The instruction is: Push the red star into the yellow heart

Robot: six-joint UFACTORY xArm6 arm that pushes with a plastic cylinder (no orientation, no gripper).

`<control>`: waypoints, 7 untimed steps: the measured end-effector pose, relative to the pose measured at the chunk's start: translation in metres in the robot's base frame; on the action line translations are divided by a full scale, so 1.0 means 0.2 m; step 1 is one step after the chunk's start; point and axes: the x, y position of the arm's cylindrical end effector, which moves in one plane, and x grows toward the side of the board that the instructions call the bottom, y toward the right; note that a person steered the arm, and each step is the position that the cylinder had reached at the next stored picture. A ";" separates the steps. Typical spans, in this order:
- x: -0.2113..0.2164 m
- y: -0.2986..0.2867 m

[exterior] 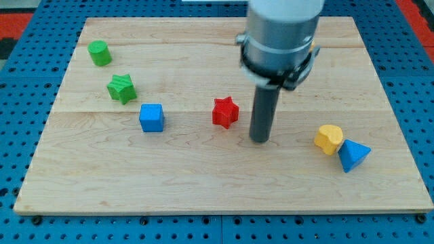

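Note:
The red star (pixel 225 112) lies near the middle of the wooden board (pixel 203 183). The yellow heart (pixel 329 138) lies toward the view's right, touching a blue triangle (pixel 352 155) on its lower right. My tip (pixel 260 139) rests on the board just right of the red star and slightly below it, a small gap between them. The tip stands between the star and the heart, about a hundred pixels left of the heart.
A blue cube (pixel 152 117) lies left of the red star. A green star (pixel 122 89) and a green cylinder (pixel 100 53) lie at the view's upper left. The arm's grey body (pixel 281 37) hangs over the board's upper middle.

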 end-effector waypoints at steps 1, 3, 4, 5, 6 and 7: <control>-0.08 -0.35; -0.41 -0.33; -0.55 -0.37; -0.42 0.24; -0.27 0.37; -0.41 0.10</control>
